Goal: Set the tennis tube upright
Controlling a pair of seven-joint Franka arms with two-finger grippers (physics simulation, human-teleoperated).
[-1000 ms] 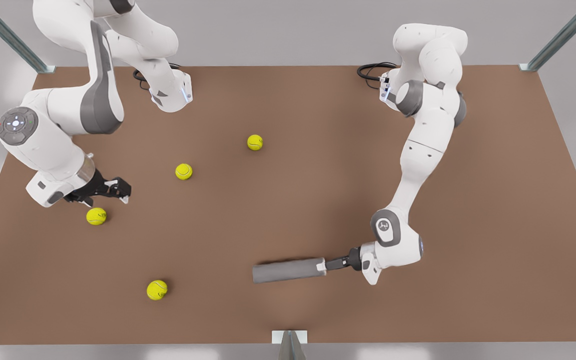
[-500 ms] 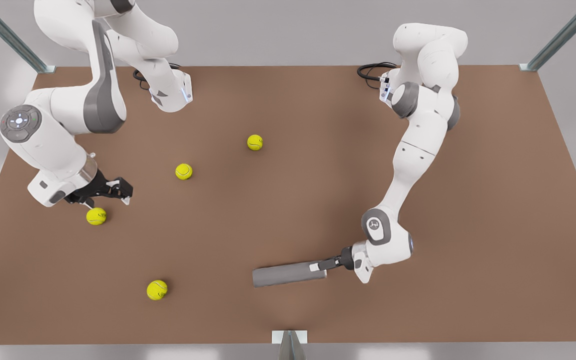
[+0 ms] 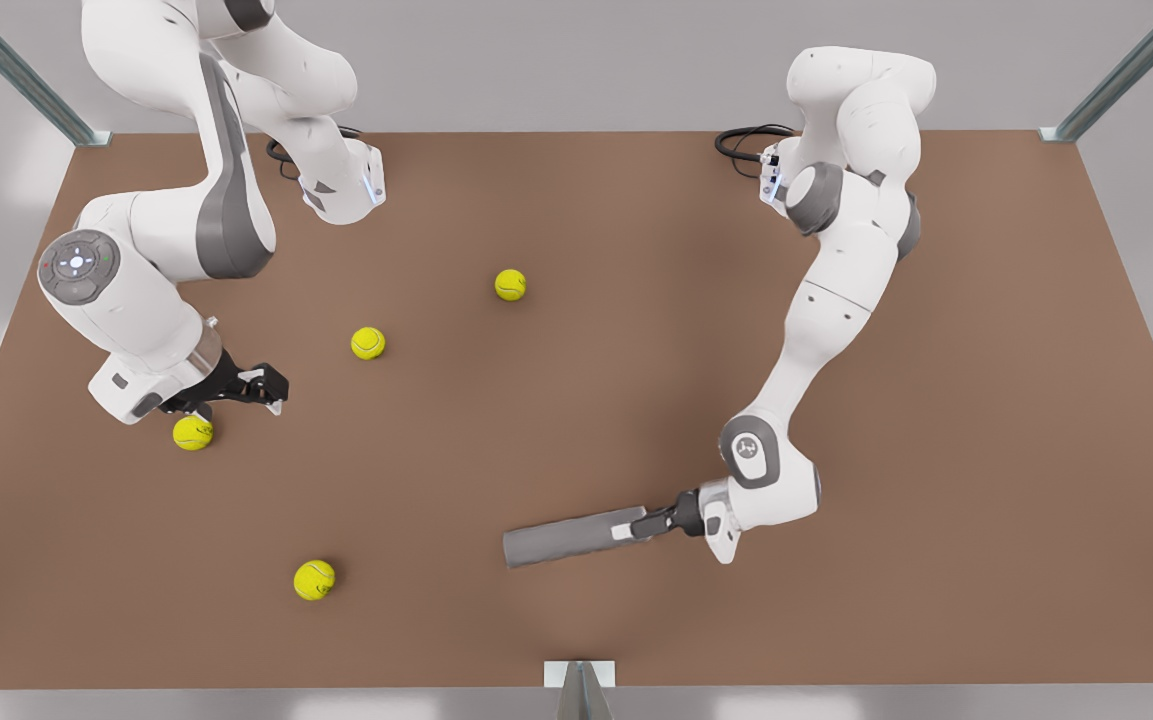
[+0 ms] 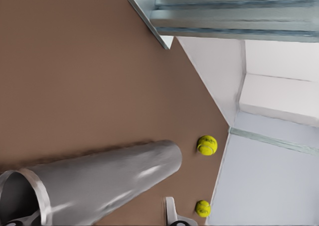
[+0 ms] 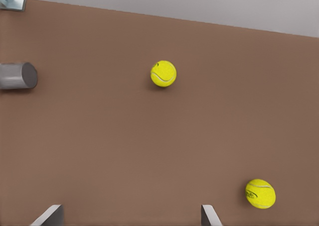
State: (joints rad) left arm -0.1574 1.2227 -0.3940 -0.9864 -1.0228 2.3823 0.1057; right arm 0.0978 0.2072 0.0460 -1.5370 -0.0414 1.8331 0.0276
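I see a brown table (image 3: 576,420) with the tennis tube (image 3: 566,538) lying flat near its front edge, long axis running across the front view, rimmed mouth toward the left gripper (image 3: 648,524). Its fingers sit at that rim — whether they pinch it I cannot tell. The right gripper (image 3: 254,388) hovers open, empty, well apart.
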